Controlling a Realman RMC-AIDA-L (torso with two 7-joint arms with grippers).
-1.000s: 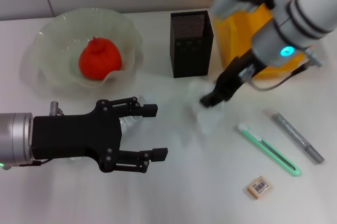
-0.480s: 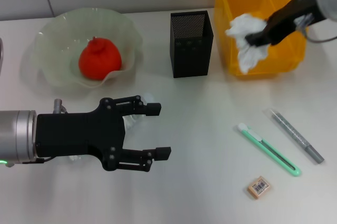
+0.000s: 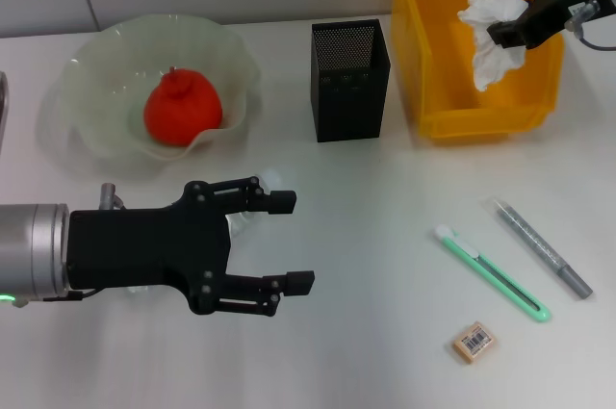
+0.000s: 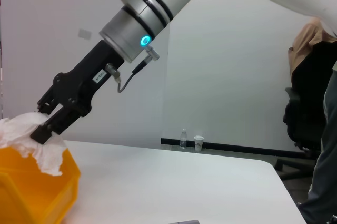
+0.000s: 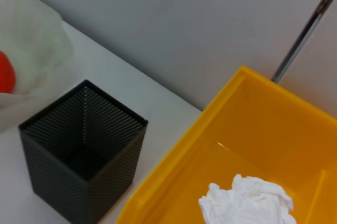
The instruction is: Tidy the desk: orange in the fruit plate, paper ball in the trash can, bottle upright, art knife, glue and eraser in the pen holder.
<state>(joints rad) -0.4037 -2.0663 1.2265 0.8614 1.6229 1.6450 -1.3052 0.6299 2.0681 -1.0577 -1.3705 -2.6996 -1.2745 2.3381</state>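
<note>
- Crumpled white paper ball (image 3: 491, 32): loosely wadded with a hanging tail, held over the deep bright yellow plastic trash can (image 3: 435, 91).
- Right gripper (image 3: 507, 34): jaws clamped on the wad.
- Left gripper (image 3: 284, 241): jaws spread wide above the white table (image 3: 375, 332), holding nothing.

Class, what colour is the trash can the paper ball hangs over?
Bright yellow trash can, clearest in the head view.
</note>
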